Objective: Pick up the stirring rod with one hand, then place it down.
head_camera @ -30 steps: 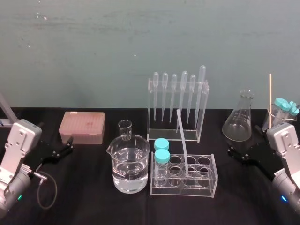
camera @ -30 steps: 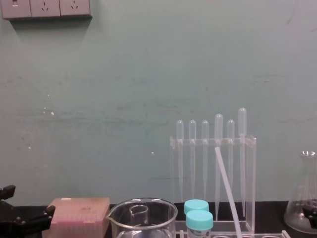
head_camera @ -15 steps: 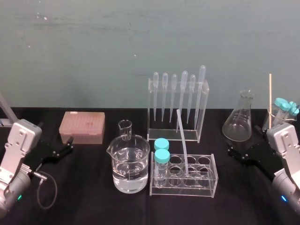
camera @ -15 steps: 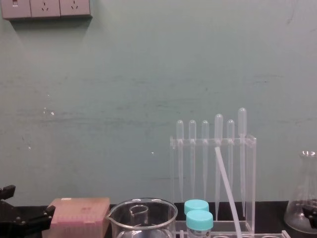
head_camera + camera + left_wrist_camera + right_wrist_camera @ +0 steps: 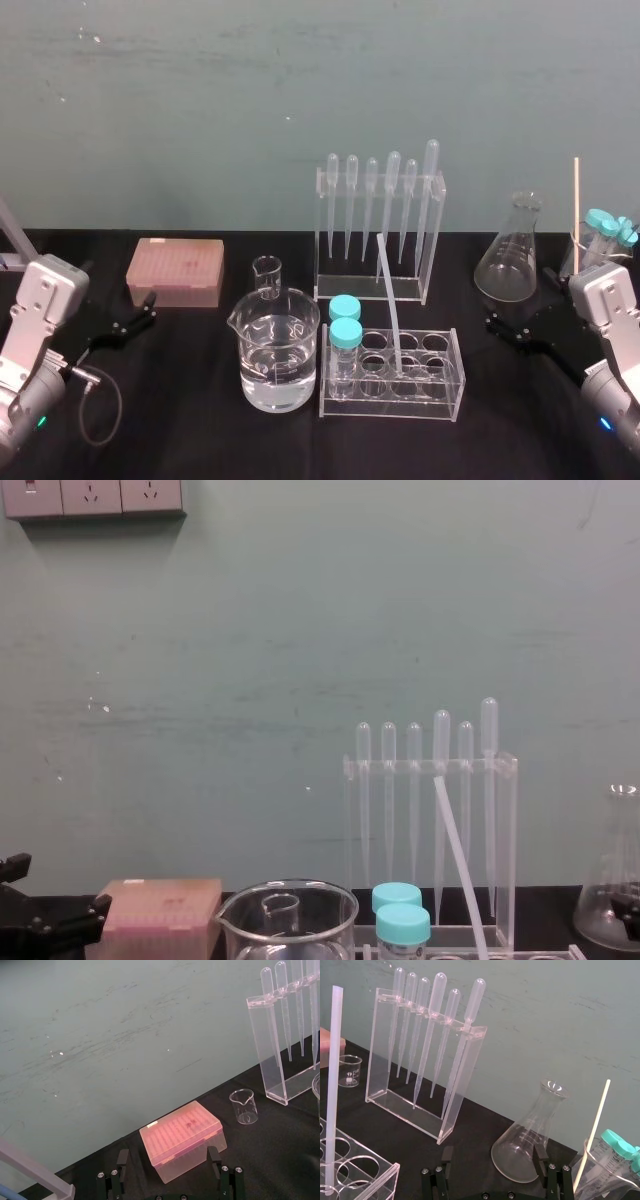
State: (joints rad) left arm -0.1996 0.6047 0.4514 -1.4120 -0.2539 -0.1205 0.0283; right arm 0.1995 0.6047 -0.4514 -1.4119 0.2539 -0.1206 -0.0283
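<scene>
A black bench fronts a green wall. The rod (image 5: 390, 305) stands tilted in the tube rack (image 5: 440, 395), propped by a hole, which likely leaves its upper length free to grip. Left gripper (image 5: 168, 1160), left of the rack, and right gripper (image 5: 493, 1156), right of it, sit low, both released and empty.

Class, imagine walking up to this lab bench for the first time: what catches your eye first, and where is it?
The clear pipette rack with six bulb-topped pipettes stands tall at centre back. Before it the stirring rod leans in the test tube rack, with a beaker of clear liquid on its left. The left gripper and right gripper lie open at the two sides of the table.
</scene>
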